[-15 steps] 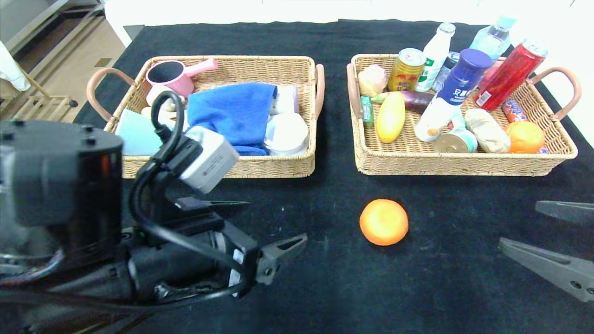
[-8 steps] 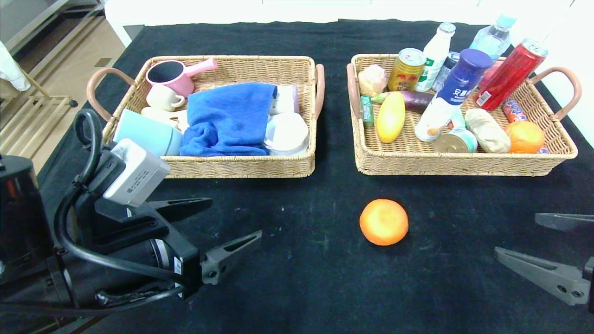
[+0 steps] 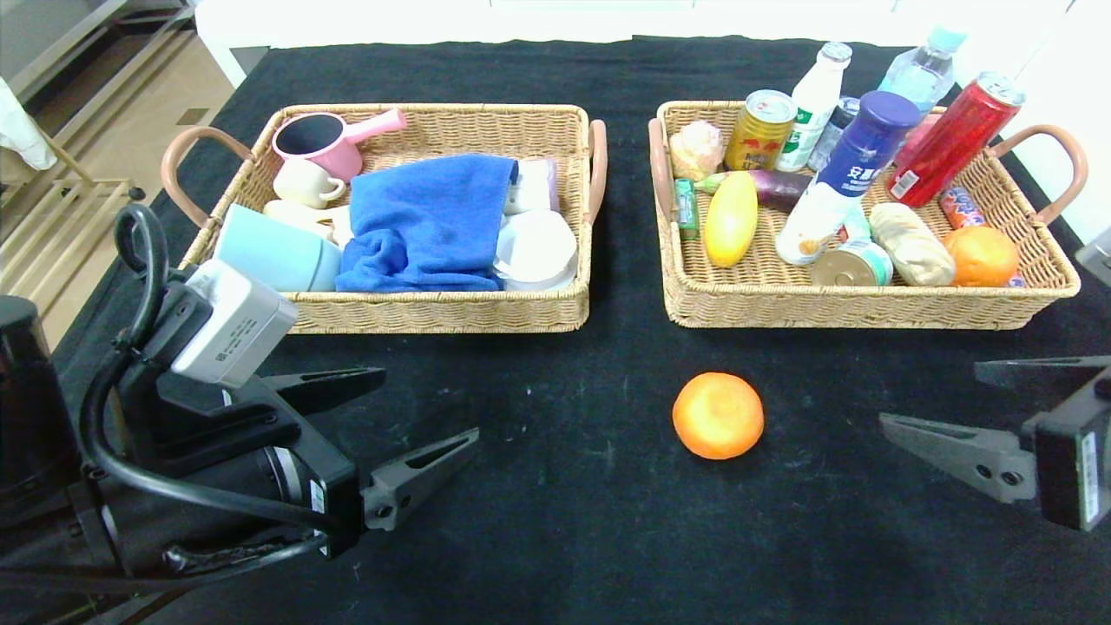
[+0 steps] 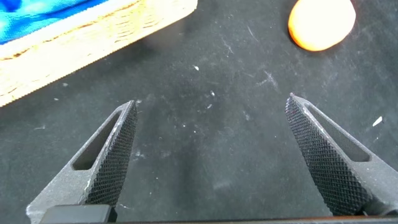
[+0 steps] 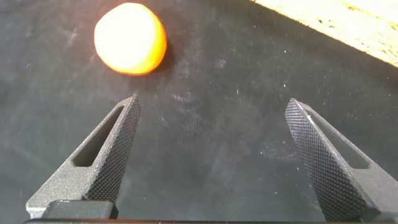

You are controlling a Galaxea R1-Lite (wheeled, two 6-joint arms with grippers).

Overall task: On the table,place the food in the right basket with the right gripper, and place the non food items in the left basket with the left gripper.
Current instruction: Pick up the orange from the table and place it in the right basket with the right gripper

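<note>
One orange fruit (image 3: pixel 718 415) lies on the black table (image 3: pixel 564 529) in front of the right basket (image 3: pixel 868 310); it also shows in the left wrist view (image 4: pixel 321 23) and the right wrist view (image 5: pixel 130 38). My right gripper (image 3: pixel 930 392) (image 5: pixel 212 99) is open and empty, low over the cloth to the fruit's right. My left gripper (image 3: pixel 429 404) (image 4: pixel 211 101) is open and empty in front of the left basket (image 3: pixel 434 314). The blue towel (image 3: pixel 430 221) and teal mug (image 3: pixel 276 254) lie in the left basket. The white-and-blue bottle (image 3: pixel 846 178) and a second orange (image 3: pixel 981 254) lie in the right basket. I cannot make out the pink bottle.
The left basket also holds a pink saucepan (image 3: pixel 323 143), a small cream cup (image 3: pixel 304 182) and a white bowl (image 3: pixel 536 247). The right basket also holds a red can (image 3: pixel 950 143), a yellow can (image 3: pixel 761 130), bottles and a yellow fruit (image 3: pixel 731 219). The table's left edge is near my left arm.
My left arm has pulled back from the left basket, down and to the left, uncovering the mug and cup. My right gripper has moved left, closer to the orange on the table.
</note>
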